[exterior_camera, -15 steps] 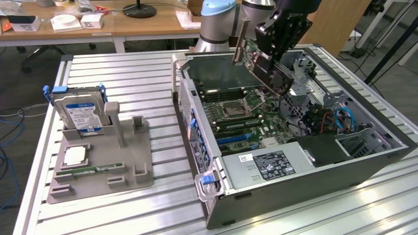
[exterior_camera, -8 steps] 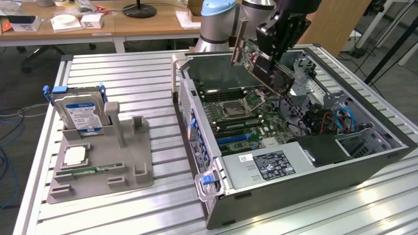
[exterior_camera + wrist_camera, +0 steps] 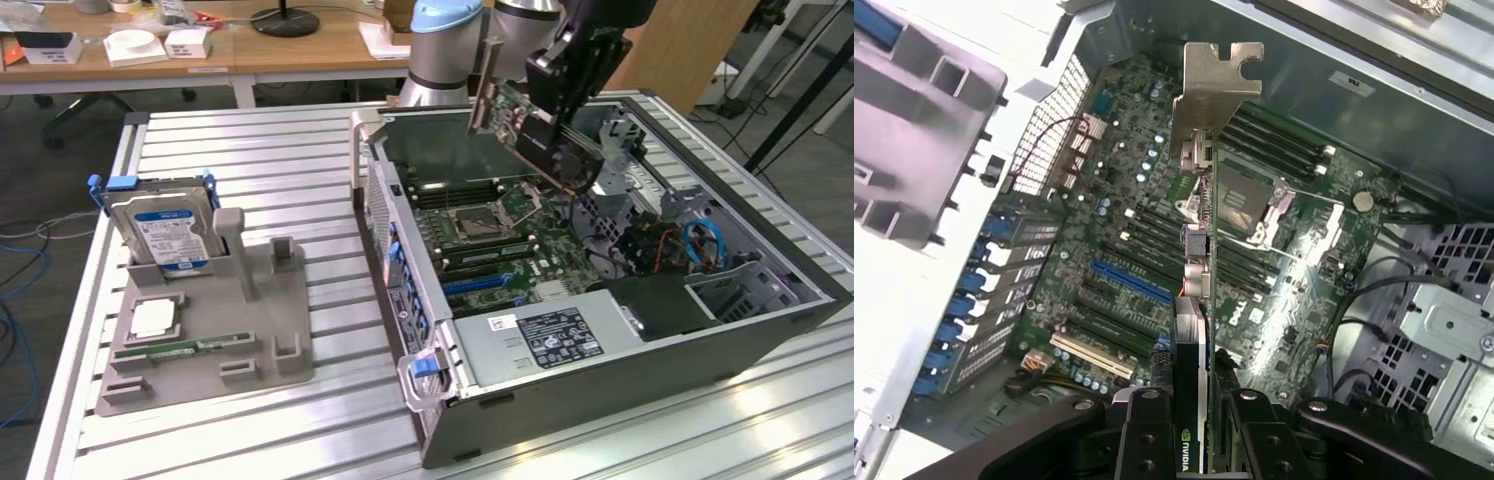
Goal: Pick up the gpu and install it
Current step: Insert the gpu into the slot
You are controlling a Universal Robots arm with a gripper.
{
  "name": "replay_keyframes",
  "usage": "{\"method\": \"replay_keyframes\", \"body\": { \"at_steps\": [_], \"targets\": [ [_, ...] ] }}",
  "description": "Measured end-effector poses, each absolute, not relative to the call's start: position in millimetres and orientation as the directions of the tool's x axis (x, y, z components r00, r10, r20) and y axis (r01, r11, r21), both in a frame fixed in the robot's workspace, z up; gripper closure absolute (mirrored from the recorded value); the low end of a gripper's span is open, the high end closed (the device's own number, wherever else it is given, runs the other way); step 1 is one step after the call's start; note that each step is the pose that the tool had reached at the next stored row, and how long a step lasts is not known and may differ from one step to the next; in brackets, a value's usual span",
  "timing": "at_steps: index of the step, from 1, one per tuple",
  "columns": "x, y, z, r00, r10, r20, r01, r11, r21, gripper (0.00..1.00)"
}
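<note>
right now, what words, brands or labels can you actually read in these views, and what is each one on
"NVIDIA": on the gpu, close to where the hand grips it.
"DELL": seems to read so, printed on the motherboard; faint.
Power supply label: white print on black, too small to read.
Hard drive label: blue and white, too small to read.

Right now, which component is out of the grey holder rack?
The green circuit-board card with the silver end bracket, gripped by the end effector above the open case. The silver hard drive, green memory stick and square chip sit in the grey rack.
</note>
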State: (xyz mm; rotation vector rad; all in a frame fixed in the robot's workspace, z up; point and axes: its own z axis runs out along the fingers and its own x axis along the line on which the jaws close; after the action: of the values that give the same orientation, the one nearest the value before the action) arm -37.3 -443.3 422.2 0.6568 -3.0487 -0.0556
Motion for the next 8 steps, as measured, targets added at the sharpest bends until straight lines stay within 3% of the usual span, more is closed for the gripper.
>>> {"method": "replay_keyframes", "body": {
  "at_steps": [8],
  "targets": [
    [-37.3,-443.3,422.2,-0.882,-0.470,0.014,-0.470,0.882,0.040,0.74]
  ]
}}
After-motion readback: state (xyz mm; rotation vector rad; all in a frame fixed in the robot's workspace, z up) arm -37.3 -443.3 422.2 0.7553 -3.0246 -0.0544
